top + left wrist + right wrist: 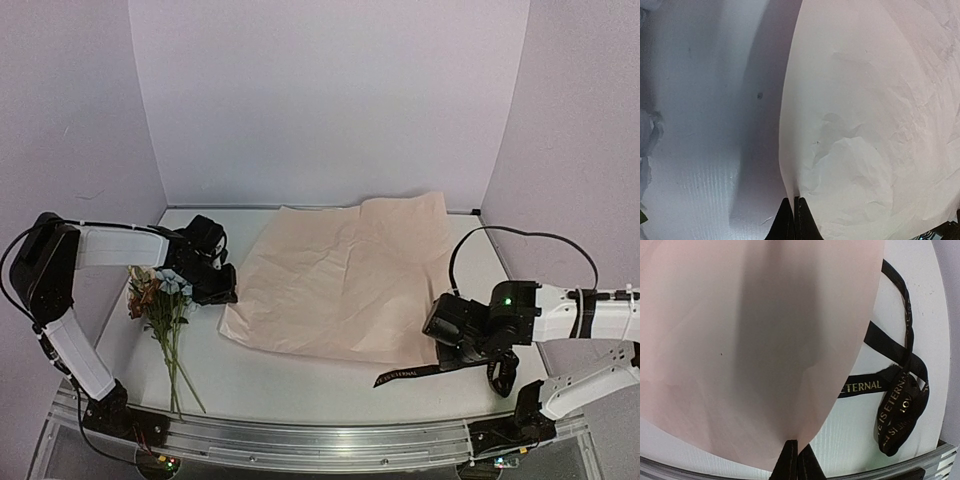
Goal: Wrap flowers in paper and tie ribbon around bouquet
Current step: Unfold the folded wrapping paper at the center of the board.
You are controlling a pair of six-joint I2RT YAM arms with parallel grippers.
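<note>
White tabletop (300,385) carries a crinkled pale pink wrapping-paper sheet (345,285); left gripper (794,202) and right gripper (798,445) each pinch a near corner at its front edge.

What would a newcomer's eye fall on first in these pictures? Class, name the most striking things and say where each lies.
The big pale pink paper fills the middle of the table, with the left gripper and the right gripper each pinching a near corner. The flowers lie just off its left edge, and the black ribbon with gold lettering lies by its near right corner.
</note>
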